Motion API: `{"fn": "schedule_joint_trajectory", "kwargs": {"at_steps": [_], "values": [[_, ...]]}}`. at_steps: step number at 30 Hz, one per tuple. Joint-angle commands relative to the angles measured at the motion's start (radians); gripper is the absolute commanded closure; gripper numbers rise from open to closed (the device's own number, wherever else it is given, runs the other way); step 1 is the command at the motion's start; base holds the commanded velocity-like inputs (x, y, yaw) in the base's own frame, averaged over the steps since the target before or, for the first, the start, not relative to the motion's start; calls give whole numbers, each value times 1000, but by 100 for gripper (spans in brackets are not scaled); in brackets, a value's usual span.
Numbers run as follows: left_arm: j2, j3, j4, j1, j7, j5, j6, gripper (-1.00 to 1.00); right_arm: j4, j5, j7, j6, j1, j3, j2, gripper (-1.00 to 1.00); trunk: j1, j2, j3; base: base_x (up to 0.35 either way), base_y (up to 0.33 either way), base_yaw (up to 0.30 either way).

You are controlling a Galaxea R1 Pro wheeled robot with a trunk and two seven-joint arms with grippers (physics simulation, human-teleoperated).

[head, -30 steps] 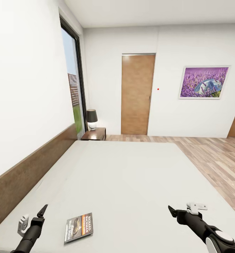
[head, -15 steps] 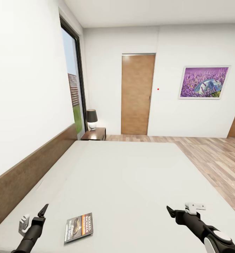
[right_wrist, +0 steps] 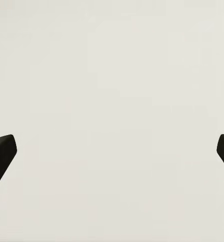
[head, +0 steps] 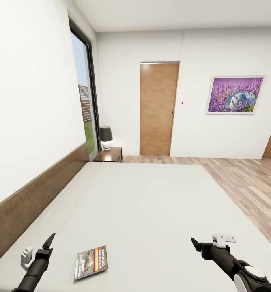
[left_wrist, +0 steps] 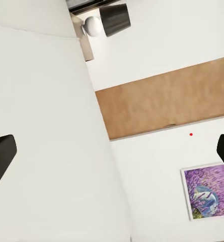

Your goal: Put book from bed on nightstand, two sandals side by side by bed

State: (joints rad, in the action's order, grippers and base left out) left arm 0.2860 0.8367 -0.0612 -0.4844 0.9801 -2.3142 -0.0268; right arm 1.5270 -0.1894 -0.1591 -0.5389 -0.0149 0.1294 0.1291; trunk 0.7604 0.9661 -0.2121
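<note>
**Colours in the bedroom**

The plain off-white flat bed (head: 143, 202) carries a dark paperback book with an orange band and white lettering (head: 91, 262). A glossy reddish-brown wooden nightstand (head: 109, 154) holds a black-shaded lamp (head: 106, 137). A purple lavender picture (head: 235, 95) hangs on white.

A wooden door (head: 159, 108) stands shut; a lavender picture (head: 235, 95) hangs beside; a dark-shaded lamp (head: 106, 137).

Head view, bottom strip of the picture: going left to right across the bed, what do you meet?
left gripper → the book lying flat on the bed → bare mattress → right gripper.
</note>
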Motion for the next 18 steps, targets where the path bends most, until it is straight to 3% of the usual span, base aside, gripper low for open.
{"fn": "schedule_joint_trajectory", "kwargs": {"at_steps": [1,18], "values": [[1,8,-1,0,2,-8,-3,-100,1,-2,-4,-6,-1,1,0,-100,0,1,-1,0,0,0],[1,7,1,0,-3,-42,49,-100,1,-3,-5,-6,-1,1,-1,-100,0,1,-1,0,0,0]]}}
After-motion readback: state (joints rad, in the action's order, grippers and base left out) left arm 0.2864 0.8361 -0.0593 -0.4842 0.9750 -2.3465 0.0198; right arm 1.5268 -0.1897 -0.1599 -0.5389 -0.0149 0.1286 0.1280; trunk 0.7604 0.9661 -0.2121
